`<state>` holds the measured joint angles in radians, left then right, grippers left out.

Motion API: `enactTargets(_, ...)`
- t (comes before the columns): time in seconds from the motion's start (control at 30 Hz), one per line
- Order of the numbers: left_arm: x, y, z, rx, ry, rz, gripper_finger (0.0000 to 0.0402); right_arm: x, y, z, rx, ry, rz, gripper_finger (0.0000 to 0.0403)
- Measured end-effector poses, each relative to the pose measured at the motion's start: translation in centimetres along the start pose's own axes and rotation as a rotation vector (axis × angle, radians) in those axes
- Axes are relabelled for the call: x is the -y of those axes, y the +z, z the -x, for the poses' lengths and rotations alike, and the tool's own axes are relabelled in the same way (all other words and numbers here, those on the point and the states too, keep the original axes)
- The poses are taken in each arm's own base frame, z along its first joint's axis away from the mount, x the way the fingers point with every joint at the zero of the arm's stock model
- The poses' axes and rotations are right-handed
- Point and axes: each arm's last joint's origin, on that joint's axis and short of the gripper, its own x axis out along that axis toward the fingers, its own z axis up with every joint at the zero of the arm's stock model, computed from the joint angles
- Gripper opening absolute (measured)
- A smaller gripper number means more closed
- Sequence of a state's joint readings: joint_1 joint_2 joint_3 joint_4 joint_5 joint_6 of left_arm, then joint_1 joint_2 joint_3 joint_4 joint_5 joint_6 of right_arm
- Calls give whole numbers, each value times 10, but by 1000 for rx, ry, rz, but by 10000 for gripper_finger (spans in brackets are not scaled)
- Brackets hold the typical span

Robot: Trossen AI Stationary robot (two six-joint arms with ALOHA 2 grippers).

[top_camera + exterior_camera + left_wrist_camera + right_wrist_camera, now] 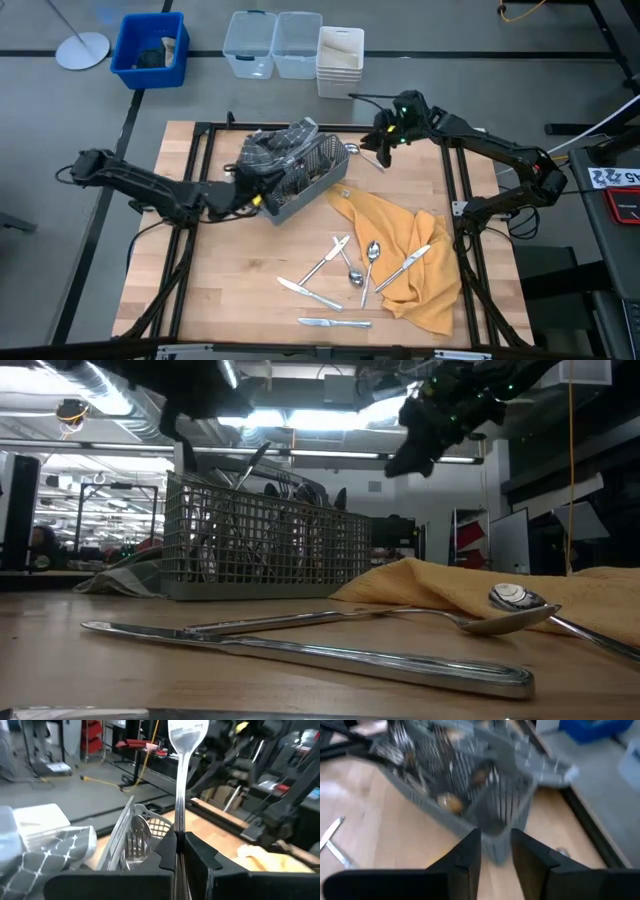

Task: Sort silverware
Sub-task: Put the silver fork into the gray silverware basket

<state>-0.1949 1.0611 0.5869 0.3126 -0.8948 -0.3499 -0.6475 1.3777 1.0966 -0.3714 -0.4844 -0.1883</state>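
Left gripper (179, 845), at the caddy's (300, 170) nine o'clock edge, has its jaws clamped narrow on a utensil handle (181, 795), its head blurred. Right gripper (385, 140) hangs at the caddy's three o'clock, jaws apart and empty. Loose silverware (340, 275) lies at six o'clock on the desk (230, 290), some on the yellow cloth (420, 270). Judgement: the piece appears ready for placement. Keep the handle vertical, centre it over the correct compartment, lower it clear of the mesh, then release.
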Motion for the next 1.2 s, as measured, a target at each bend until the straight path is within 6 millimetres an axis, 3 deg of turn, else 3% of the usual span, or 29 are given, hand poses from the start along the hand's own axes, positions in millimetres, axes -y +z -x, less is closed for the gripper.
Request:
enactTargets(0.2,5,-17,-21,-7,45,-89,12,-30,19,-18,122,26,107,108)
enactTargets(0.43,6,-28,-28,-32,62,-118,10,-60,30,-49,233,1,206,108)
enactTargets(0.77,7,-28,-27,-36,57,-187,14,-69,33,-90,363,-32,258,108)
enactTargets(1.2,4,-28,-30,-46,72,-272,15,-72,35,-113,512,-23,290,108)
